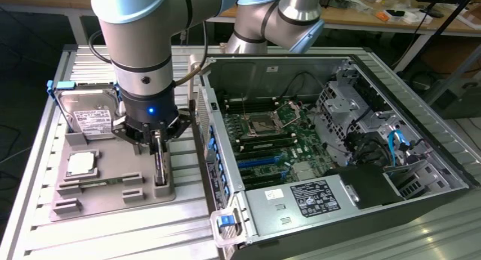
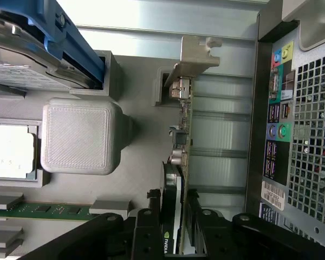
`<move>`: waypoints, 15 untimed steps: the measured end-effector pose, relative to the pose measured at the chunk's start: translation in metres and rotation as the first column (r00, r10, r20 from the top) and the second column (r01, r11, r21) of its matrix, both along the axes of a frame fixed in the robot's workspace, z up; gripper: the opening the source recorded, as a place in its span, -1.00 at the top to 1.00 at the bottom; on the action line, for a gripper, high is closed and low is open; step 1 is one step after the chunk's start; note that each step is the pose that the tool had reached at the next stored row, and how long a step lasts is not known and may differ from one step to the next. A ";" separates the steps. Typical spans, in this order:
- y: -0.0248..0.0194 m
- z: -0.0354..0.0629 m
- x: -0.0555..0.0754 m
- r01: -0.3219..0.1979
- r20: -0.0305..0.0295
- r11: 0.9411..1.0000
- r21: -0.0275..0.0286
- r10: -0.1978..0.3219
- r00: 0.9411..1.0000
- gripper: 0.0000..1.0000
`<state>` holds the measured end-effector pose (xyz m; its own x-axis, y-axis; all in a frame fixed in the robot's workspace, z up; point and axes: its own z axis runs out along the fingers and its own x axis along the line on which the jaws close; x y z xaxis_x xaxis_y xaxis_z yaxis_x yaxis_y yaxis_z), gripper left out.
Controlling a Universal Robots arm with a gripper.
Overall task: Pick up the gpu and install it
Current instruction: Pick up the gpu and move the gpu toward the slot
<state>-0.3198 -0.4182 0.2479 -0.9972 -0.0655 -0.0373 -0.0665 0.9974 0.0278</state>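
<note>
Your gripper (image 1: 156, 146) sits low over the gpu (image 1: 159, 169), jaws pinching the card's 2 flat faces near one end. The gpu stands on edge in its slot on the gray tray (image 1: 112, 198), on the side next to the open PC case (image 1: 263, 74). Its metal bracket (image 2: 197, 54) is at the end away from the gripper. A hard drive (image 1: 89, 116) & a cpu chip (image 1: 81, 165) sit in the same tray.

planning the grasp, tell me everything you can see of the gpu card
The slim dark gpu card is long, with a green board edge, small silvery components and a silvery metal bracket at one end. It stands upright, edge-on, in a slot of the grey plastic tray. The black gripper sits over its other end.
</note>
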 end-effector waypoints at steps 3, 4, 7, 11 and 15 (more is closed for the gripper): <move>0.0000 0.0000 0.000 0.000 0.000 1.000 0.000 0.000 1.000 0.45; 0.0000 0.0000 0.000 0.000 0.000 1.000 0.000 0.000 1.000 0.45; 0.0000 0.0000 0.000 0.000 0.000 1.000 0.000 0.000 1.000 0.45; 0.0000 0.0005 0.000 0.000 0.000 1.000 0.000 0.000 1.000 0.45; 0.0000 0.0041 0.000 0.000 0.000 1.000 0.000 0.000 1.000 0.45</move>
<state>-0.3198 -0.4181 0.2519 -0.9972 -0.0656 -0.0373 -0.0666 0.9974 0.0278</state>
